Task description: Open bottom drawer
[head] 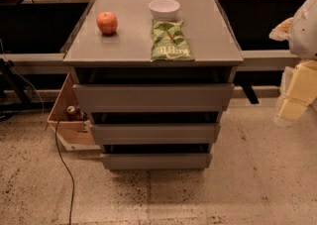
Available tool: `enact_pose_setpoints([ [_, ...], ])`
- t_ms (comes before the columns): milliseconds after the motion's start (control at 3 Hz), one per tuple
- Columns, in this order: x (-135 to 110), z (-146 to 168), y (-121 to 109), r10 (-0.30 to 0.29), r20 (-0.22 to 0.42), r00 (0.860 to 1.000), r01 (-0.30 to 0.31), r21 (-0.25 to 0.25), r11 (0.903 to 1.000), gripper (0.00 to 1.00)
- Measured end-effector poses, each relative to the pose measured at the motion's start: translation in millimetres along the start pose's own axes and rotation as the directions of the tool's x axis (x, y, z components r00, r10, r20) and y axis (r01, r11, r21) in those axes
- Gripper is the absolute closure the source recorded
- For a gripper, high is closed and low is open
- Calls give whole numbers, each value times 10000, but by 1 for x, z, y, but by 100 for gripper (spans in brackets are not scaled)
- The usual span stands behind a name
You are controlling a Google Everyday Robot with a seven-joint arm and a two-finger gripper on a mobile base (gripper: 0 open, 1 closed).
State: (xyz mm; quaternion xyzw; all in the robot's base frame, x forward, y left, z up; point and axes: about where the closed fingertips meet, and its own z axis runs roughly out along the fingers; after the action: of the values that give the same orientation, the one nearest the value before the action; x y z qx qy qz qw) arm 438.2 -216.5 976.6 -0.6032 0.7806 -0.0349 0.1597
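Note:
The grey cabinet (124, 45) stands in the middle of the camera view with three handle-less drawers stacked in its front. The bottom drawer (156, 161) is the lowest one, with a slim flat grey front just above the speckled floor. Its front sits roughly in line with the middle drawer (154, 133) above it, and none of its inside shows. The taller top drawer (153, 97) is above both. My gripper (296, 92) shows as pale yellowish parts at the right edge of the view. It is higher than the top drawer, well to the right of the cabinet, and touches nothing.
On the cabinet top lie a red apple (107, 22), a white bowl (164, 8) and a green chip bag (170, 40). A cardboard box (67, 125) holding a can stands at the cabinet's left. A black cable (67, 169) runs across the floor there.

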Motion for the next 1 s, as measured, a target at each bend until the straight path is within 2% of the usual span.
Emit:
enact_pose_setpoints([
  [333,0,0,0,0,0,10000,0,0,10000,0],
  [667,1,18,-4,-180,233,9996,180,-3,9998,0],
  [1000,1,64,-1,-613,781,9951,648,-431,9970,0],
])
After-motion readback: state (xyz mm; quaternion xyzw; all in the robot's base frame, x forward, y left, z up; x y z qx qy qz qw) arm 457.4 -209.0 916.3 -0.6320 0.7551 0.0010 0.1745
